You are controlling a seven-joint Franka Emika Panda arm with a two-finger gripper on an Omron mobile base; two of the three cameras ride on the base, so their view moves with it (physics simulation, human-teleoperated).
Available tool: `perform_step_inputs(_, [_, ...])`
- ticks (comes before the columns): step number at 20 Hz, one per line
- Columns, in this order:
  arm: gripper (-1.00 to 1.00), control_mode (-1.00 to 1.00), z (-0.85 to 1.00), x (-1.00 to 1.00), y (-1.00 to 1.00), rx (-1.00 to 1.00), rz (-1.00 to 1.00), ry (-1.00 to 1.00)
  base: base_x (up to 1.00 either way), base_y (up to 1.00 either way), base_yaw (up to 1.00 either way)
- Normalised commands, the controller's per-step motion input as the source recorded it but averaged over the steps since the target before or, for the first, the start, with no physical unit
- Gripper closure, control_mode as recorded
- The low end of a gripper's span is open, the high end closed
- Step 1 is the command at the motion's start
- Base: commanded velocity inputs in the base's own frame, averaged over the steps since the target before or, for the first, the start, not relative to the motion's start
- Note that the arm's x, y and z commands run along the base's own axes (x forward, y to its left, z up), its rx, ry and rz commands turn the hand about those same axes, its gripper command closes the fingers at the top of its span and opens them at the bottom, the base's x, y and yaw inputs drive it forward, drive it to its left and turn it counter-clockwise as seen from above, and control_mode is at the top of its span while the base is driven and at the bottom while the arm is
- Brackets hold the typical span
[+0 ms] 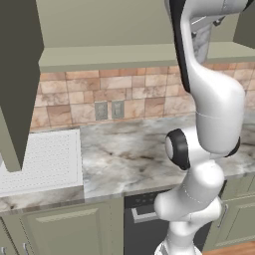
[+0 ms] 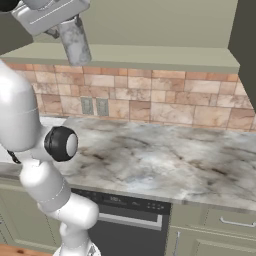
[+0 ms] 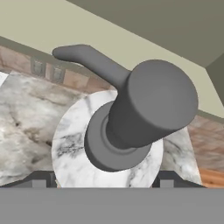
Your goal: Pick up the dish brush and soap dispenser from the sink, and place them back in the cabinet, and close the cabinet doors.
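The soap dispenser [image 3: 109, 148], a marbled grey bottle with a dark pump top, hangs in the air with my gripper [image 3: 105, 180] shut on its sides. In the base views the soap dispenser [image 2: 75, 44] [image 1: 201, 44] hangs below the gripper [image 2: 67, 27] [image 1: 208, 26] in front of the bottom shelf of the open cabinet [image 1: 109, 56]. The cabinet doors stand swung out, one at the left [image 1: 17, 74] and one at the right [image 2: 246, 50]. The sink's white ribbed drainboard [image 1: 42, 159] lies on the counter, low at the left. The dish brush is out of view.
A marble counter [image 2: 165, 160] runs below the tiled backsplash [image 2: 165, 110], which carries two wall outlets [image 1: 109, 109]. A dishwasher front [image 2: 125, 220] and green base cabinets [image 1: 69, 229] sit under the counter. My white arm [image 1: 209, 124] rises past the counter's front edge.
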Motion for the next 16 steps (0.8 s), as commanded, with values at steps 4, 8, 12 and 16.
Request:
perform_step_inputs(4, [1.00, -1.00, 0.00, 0.26, 0.00, 0.00, 0.00, 0.01, 0.00, 0.00, 0.00])
perform_step_inputs(8, [1.00, -1.00, 0.00, 0.26, 0.00, 0.00, 0.00, 0.01, 0.00, 0.00, 0.00])
perform_step_inputs(12, [1.00, -1.00, 0.00, 0.20, 0.00, 0.00, 0.00, 0.01, 0.00, 0.00, 0.00])
perform_step_inputs(16, [1.00, -1.00, 0.00, 0.20, 0.00, 0.00, 0.00, 0.00, 0.00, 0.00, 0.00])
